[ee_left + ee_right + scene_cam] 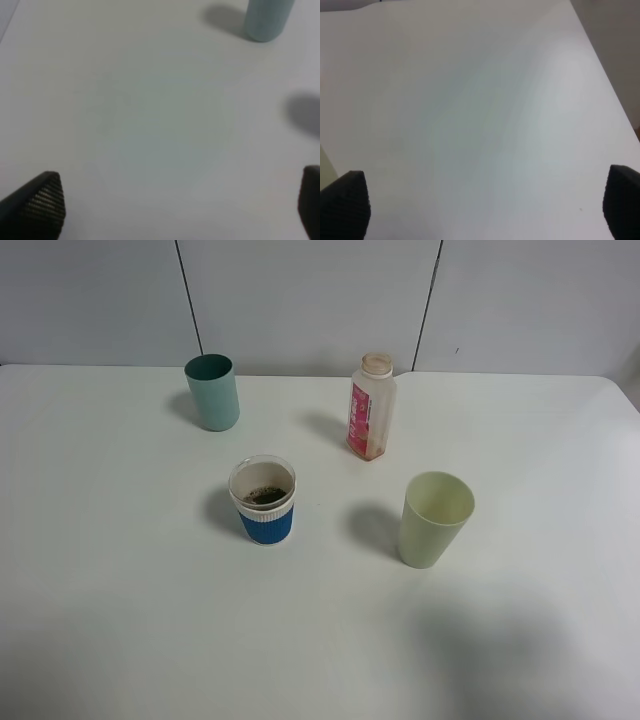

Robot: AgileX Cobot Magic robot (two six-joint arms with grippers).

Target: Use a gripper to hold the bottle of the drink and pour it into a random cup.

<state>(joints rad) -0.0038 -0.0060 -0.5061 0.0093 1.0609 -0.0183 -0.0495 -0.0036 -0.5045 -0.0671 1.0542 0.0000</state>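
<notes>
The bottle [371, 407] with a pink-red label and a capless neck stands upright at the back middle of the white table [120, 620]; only a thin trace of brown shows at its base. The cup [263, 500] with a white band and blue ribbed sleeve stands in the middle and holds dark brown drink [264, 496]. Neither arm shows in the exterior high view. In the left wrist view my left gripper [180, 207] is open over bare table. In the right wrist view my right gripper [485, 205] is open over bare table. Both are empty.
A teal tumbler [213, 392] stands at the back left; its base also shows in the left wrist view [265, 20]. A pale green cup [433, 519] stands at the right of the middle. The table's right edge [612, 92] shows in the right wrist view.
</notes>
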